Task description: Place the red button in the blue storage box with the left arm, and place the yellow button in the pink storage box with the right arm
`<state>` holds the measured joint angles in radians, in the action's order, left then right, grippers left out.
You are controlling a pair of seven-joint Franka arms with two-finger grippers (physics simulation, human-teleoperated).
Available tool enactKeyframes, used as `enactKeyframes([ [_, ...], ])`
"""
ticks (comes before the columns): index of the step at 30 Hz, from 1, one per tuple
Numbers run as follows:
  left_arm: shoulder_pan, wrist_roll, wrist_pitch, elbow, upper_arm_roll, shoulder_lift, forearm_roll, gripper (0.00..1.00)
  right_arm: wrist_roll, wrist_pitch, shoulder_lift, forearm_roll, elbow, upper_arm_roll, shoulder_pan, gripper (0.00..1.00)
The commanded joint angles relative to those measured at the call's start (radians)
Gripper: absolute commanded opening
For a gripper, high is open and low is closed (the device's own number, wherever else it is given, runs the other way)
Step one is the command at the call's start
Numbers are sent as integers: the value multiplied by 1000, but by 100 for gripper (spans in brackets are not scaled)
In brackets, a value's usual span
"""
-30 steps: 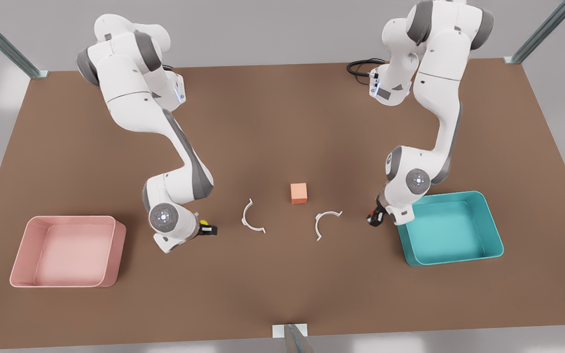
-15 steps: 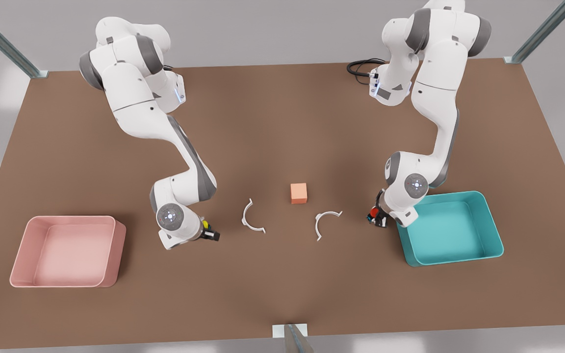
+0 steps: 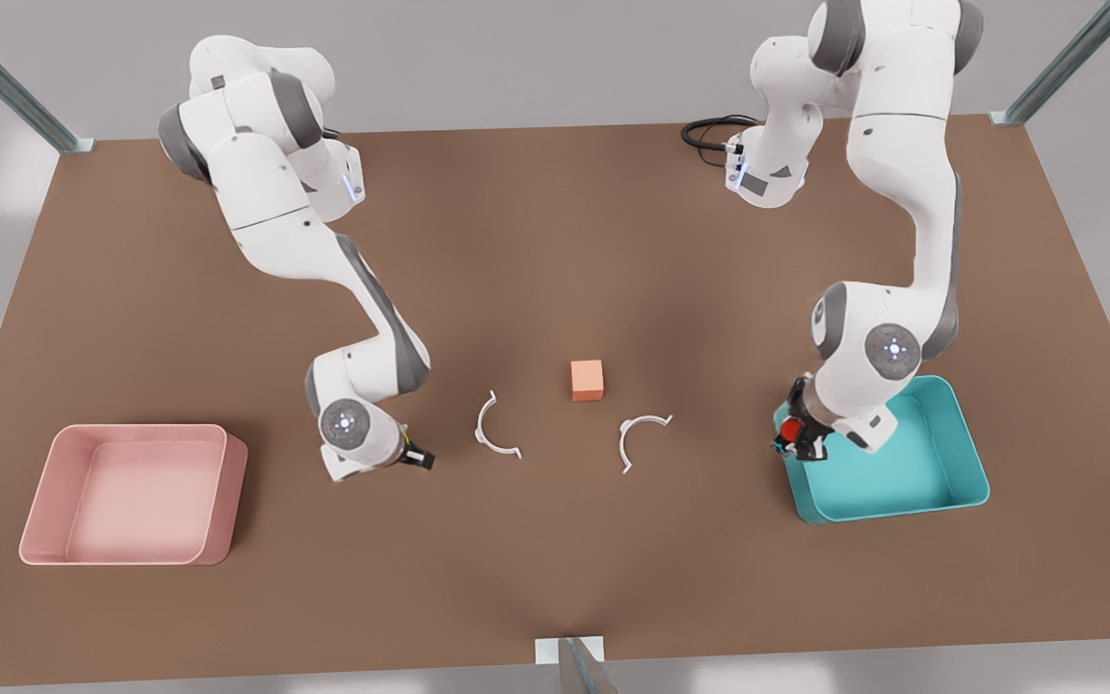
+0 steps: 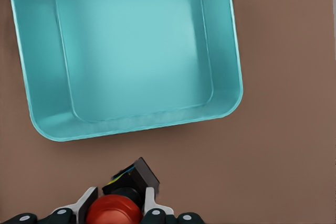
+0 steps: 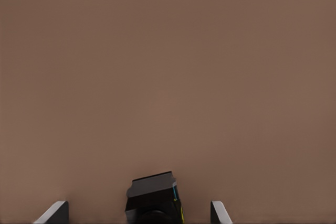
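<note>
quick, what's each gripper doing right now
left gripper: shut on the red button.
right gripper: open, jaws either side of the yellow button.

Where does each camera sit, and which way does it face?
Front view: high, opposite the arm bases, looking down on the table; both arms show.
Left wrist view: on the left arm, looking down at the blue storage box; the left gripper shows, shut on the red button.
Right wrist view: on the right arm, looking down at the table; the right gripper shows, open around the yellow button.
Shared: the front and left wrist views both show the blue storage box and the red button.
</note>
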<state>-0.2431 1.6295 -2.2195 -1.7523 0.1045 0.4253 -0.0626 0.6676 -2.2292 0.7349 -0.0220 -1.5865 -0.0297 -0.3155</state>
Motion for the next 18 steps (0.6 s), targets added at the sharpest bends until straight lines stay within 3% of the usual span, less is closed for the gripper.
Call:
enactKeyframes([
  [1,2,-299,170,13,63,-3,-3,48,52,-27,-3,-3,-7,-6,-1,100],
  [4,120,-579,172,28,77,6,-6,48,52,-30,1,-3,-13,-6,-1,100],
  [5,153,-658,170,43,75,29,-6,48,52,-47,1,-3,-18,-6,1,81],
  [6,160,-678,164,71,77,69,-6,49,50,-47,1,-3,-18,-6,1,53],
  [8,171,-705,144,88,75,121,-19,51,46,-46,0,-3,-18,-6,4,39],
  [9,171,-729,116,88,75,136,-39,79,44,-44,0,-3,-18,-6,4,34],
  [10,171,-734,112,89,75,141,-52,100,44,-44,-2,-3,-18,-6,4,33],
  [13,165,-770,133,109,73,121,-48,100,43,-43,-6,-3,-17,-6,4,31],
  [18,153,-1364,557,407,43,40,-69,100,0,9,-78,-3,-20,-6,22,28],
])
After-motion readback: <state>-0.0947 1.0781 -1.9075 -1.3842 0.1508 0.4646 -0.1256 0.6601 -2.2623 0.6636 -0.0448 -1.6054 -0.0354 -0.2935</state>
